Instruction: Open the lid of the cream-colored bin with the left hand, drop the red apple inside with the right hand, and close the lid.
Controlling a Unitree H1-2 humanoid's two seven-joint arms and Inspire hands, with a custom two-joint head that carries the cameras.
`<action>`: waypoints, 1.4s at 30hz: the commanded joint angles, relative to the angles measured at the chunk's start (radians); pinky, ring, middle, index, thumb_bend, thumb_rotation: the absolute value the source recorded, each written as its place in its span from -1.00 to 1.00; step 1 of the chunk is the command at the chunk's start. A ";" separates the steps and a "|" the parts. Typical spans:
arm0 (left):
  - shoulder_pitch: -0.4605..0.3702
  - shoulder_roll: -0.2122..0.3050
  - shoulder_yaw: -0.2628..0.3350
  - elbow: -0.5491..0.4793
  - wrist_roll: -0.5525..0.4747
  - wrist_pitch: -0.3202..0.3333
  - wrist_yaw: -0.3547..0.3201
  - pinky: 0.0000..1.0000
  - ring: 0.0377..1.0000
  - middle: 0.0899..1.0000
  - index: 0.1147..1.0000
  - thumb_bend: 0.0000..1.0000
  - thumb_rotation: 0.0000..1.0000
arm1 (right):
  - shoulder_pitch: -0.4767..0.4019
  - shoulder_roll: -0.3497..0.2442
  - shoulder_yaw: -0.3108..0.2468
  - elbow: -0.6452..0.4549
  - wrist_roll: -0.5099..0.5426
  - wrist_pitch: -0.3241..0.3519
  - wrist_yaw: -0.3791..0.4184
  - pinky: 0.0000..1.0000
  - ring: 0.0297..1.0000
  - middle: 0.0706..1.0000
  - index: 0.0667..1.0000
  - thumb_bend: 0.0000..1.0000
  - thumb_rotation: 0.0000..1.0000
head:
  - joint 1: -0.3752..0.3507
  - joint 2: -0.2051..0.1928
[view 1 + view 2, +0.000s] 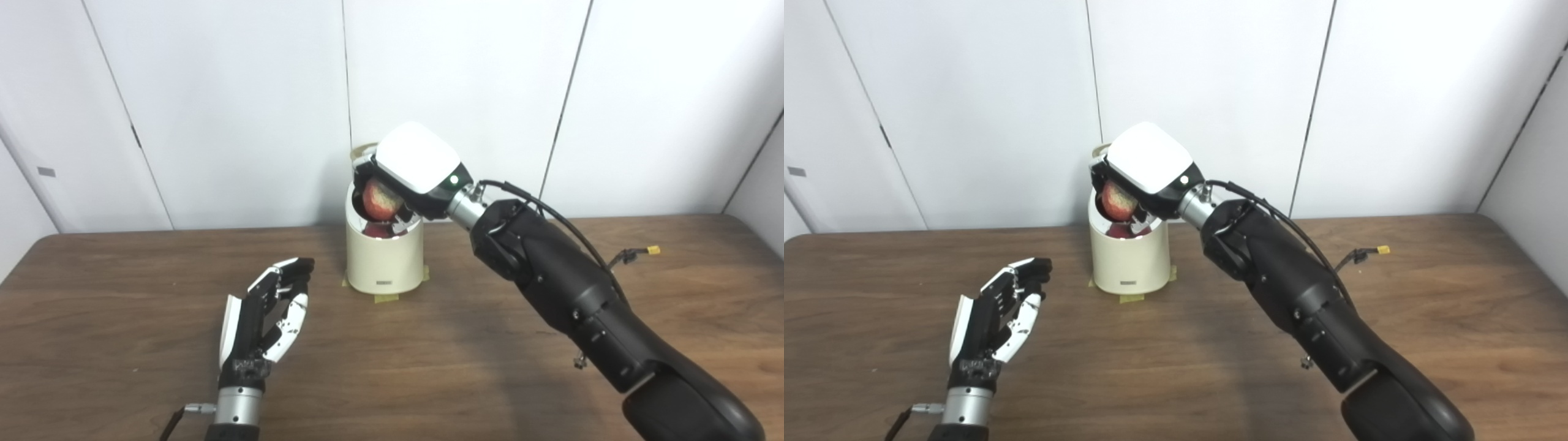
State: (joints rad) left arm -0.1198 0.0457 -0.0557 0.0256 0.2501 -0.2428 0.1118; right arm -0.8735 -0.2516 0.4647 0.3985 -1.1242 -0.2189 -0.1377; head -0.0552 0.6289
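Two hands in view, one working: right hand (409, 177) is over the bin (384, 257), fingers wrapped around the apple (381, 199), which sits just above the open mouth. Red patch lower inside the bin looks like a reflection on a shiny liner, can't tell for sure. Lid (362, 149) is up behind the hand, only its edge shows. Left hand (269, 312) is off the bin, well apart above the table (122, 294), fingers loosely apart, holding nothing. Bin base is taped down, so it shouldn't slide. Judgement: step in hand is the drop. To do it well, centre the apple over the opening, get it slightly lower so it clears the front rim, then spread the fingers all at once so it falls straight and doesn't roll off the edge. Pull the right hand up and back without clipping the lid. Close needs the left hand to reach across to the lid, only after the right arm is clear.
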 commanded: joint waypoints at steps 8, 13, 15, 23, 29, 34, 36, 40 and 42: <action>0.011 -0.010 -0.006 -0.018 0.009 -0.007 0.002 0.27 0.43 0.43 0.37 -0.62 -0.03 | -0.072 0.002 -0.009 -0.016 -0.031 0.122 -0.019 -0.36 -0.09 0.11 -0.19 -0.02 -1.00 | -0.001 0.002; 0.010 -0.009 -0.006 -0.016 0.010 -0.011 0.001 0.27 0.43 0.43 0.36 -0.63 -0.02 | -0.062 0.009 -0.012 -0.042 -0.021 0.167 0.042 -0.33 -0.07 0.12 -0.19 -0.02 -1.00 | -0.001 0.002; 0.011 -0.009 -0.006 -0.017 0.008 -0.010 0.000 0.27 0.44 0.43 0.36 -0.63 -0.02 | -0.060 0.007 -0.010 -0.051 -0.019 0.176 0.057 -0.32 -0.06 0.13 -0.18 -0.02 -1.00 | -0.003 0.002; 0.012 -0.013 -0.005 -0.020 0.001 -0.004 -0.003 0.26 0.42 0.41 0.35 -0.63 -0.07 | -0.047 0.009 -0.015 -0.086 0.001 0.194 0.095 -0.08 0.14 0.36 0.08 0.69 -0.91 | -0.001 0.003; 0.015 -0.014 -0.007 -0.024 0.013 -0.003 0.000 0.26 0.42 0.41 0.35 -0.63 -0.08 | -0.045 0.011 -0.017 -0.092 0.029 0.187 0.092 -0.04 0.17 0.39 0.19 0.90 -0.84 | 0.002 0.007; 0.014 -0.012 -0.006 -0.020 0.008 -0.011 -0.002 0.26 0.42 0.42 0.36 -0.63 -0.05 | -0.042 0.012 -0.016 -0.088 0.044 0.182 0.083 -0.03 0.19 0.40 0.25 0.94 -0.71 | 0.001 0.008; 0.013 -0.010 -0.007 -0.019 0.011 -0.011 -0.002 0.26 0.42 0.42 0.36 -0.63 -0.05 | -0.041 0.011 -0.015 -0.088 0.048 0.181 0.081 -0.03 0.19 0.40 0.26 0.94 -0.69 | 0.000 0.008; 0.012 -0.007 -0.008 -0.021 0.014 -0.007 -0.004 0.26 0.43 0.42 0.36 -0.63 0.01 | -0.041 0.006 -0.012 -0.089 0.053 0.175 0.080 -0.02 0.20 0.40 0.26 0.93 -0.66 | -0.001 0.009; 0.012 -0.007 -0.009 -0.022 0.014 -0.004 -0.006 0.26 0.43 0.42 0.36 -0.64 0.01 | -0.042 0.004 -0.012 -0.091 0.053 0.175 0.081 -0.03 0.19 0.40 0.25 0.93 -0.66 | -0.001 0.008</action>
State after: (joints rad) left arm -0.1141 0.0405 -0.0582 0.0187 0.2502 -0.2356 0.1033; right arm -0.8723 -0.2362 0.4666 0.3403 -1.0817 -0.0444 -0.0369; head -0.0552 0.6366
